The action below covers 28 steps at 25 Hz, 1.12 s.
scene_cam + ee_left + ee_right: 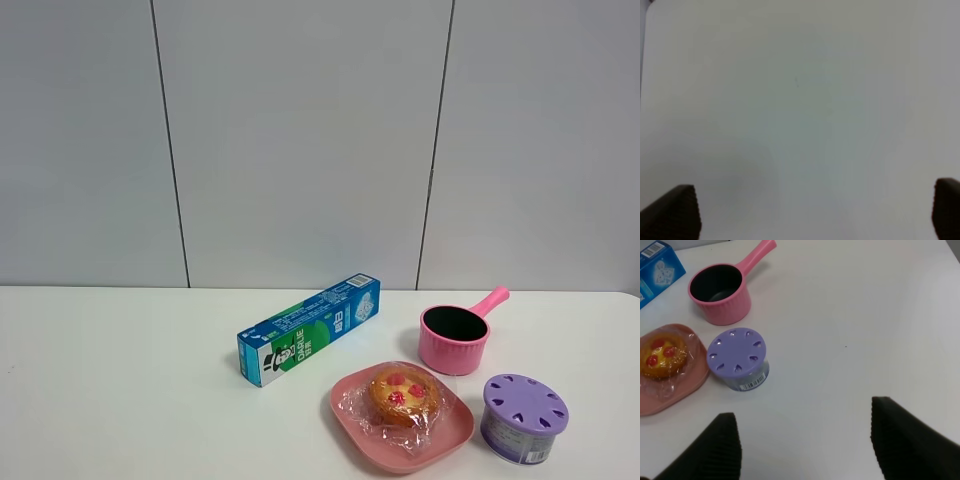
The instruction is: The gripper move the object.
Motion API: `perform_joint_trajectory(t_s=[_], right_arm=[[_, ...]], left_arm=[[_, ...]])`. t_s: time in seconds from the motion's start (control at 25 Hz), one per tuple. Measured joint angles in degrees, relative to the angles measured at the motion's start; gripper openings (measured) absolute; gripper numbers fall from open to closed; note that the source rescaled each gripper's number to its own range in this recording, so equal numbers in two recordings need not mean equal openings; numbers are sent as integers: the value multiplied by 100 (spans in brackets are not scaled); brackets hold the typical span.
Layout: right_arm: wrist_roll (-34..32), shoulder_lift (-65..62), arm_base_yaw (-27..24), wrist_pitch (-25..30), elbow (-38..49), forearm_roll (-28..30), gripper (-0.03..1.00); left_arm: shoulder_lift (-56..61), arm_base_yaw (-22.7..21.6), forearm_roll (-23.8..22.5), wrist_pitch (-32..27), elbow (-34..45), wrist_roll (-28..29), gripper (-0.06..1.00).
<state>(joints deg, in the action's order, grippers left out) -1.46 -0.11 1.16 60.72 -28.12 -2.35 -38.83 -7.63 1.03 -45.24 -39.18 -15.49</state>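
All I can see of my robot is two pairs of fingertips. The left gripper's black wedge-shaped fingers (674, 212) carry fine ribbed pads and look blurred. The right gripper's matte black tapered fingers (910, 440) show the same close horizontal ribbing; no cables, screws or markings are visible.

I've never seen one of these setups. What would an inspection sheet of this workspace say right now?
Surface: white table, bare on the left half.
Job's things: wrapped tart lies on the pink plate, untouched.
Clutter: toothpaste box behind the plate; pink pot with handle, empty; purple canister right of the plate, apart from it.
Grippers: left gripper open over bare table; right gripper open, short of the canister, holding nothing. Neither shows in the high view.
Cables: nothing seen.
Surroundings: grey panelled wall behind the table.
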Motion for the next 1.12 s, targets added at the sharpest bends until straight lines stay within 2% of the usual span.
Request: perform_joint_trajectory(t_s=[0.24, 0.4, 0.8, 1.12], right_arm=[[0, 0, 0, 0, 0, 0, 100], [0, 0, 0, 0, 0, 0, 100], [0, 0, 0, 0, 0, 0, 100], [0, 0, 0, 0, 0, 0, 100]], left_arm=[[1608, 0, 13, -764, 379, 389, 87], [2205, 0, -12, -1076, 623, 498, 87], [2474, 0, -181, -1211, 887, 560, 87], [2474, 0, -197, -1364, 891, 1105, 87]])
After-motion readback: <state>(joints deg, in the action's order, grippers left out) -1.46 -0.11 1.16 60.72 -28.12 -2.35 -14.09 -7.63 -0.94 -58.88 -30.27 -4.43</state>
